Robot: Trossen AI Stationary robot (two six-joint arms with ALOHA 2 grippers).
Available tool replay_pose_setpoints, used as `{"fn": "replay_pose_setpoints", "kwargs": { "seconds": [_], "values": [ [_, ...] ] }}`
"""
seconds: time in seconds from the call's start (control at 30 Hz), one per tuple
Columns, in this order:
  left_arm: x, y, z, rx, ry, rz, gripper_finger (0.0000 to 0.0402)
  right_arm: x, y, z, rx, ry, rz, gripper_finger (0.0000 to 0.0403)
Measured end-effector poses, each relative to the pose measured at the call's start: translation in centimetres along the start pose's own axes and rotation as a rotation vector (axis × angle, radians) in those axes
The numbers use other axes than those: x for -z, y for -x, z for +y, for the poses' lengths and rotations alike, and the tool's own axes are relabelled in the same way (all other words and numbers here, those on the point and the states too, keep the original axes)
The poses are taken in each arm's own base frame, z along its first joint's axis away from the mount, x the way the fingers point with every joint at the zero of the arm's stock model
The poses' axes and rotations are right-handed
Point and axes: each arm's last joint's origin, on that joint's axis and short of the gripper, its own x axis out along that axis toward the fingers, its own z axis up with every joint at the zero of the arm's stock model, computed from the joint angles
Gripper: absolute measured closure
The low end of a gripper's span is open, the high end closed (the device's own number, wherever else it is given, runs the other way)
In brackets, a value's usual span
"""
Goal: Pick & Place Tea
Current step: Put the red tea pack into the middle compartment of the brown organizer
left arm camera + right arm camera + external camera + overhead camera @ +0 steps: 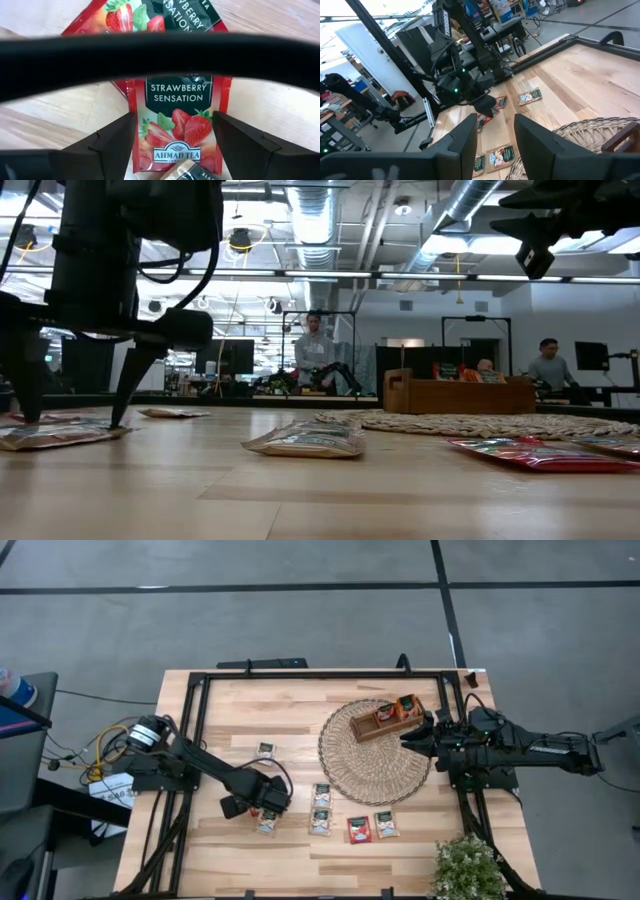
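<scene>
A red strawberry tea sachet (180, 125) lies flat on the wooden table near its front left. My left gripper (174, 120) (266, 815) points down over it, open, one finger at each of the sachet's side edges. A second red sachet (155, 15) lies just beyond the first, its edge under it. More sachets (321, 795) (358, 829) lie flat on the table toward the middle. My right gripper (415, 735) (492, 132) hangs level above the round wicker mat (375, 755), open with nothing between its fingers. My left gripper comes at the red sachet from above with its fingers (115, 420) down at table level, lying across the sachet at its two side edges (135, 150). I cannot tell whether the fingertips touch the sachet or the table.
A wooden tray (390, 717) with sachets in it stands on the mat's far side. One sachet (265, 750) lies alone farther back. A potted plant (468, 868) is at the front right corner. A black frame (320, 673) borders the table. People stand in the room behind.
</scene>
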Motion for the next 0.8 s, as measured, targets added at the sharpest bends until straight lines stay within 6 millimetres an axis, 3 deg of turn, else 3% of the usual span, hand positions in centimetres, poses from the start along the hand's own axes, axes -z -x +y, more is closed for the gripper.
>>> {"fn": "replay_pose_setpoints", "kwargs": {
  "seconds": [0.4,0.8],
  "values": [
    [0.19,-0.24,-0.23,0.019,-0.018,0.001,0.015,0.0,0.0,0.0,0.0,0.0,0.0,0.028],
    [0.19,-0.29,-0.3,0.034,-0.002,-0.01,0.0242,0.0,0.01,0.0,0.0,0.0,0.0,0.028]
  ]
}}
